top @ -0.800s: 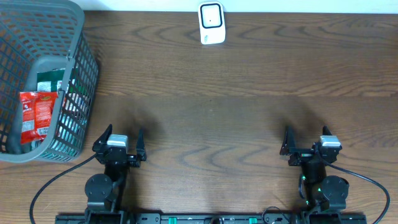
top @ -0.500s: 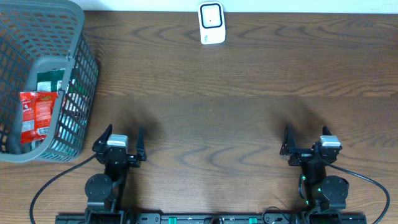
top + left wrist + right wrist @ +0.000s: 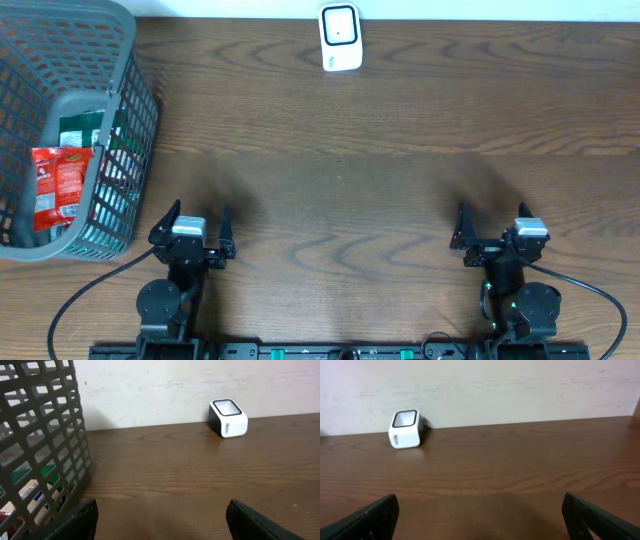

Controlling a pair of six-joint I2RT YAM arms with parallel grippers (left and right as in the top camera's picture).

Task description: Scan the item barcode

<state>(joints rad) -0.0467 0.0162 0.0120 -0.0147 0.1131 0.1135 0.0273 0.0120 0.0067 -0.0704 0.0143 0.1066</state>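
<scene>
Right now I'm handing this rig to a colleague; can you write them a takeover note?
Left gripper: open, empty, beside the basket.
Right gripper: open, empty, at the near edge.
Items: a red packet and a green packet lie in the basket; the scanner stands at the table's far edge.
Done: nothing picked or scanned.
Left: lift an item, show its barcode to the scanner.

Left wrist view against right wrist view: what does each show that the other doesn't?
Only the left wrist view: the grey basket with packets visible through its mesh, and the open left gripper. Only the right wrist view: the open right gripper. Both: the white scanner by the wall, on the wooden table.
</scene>
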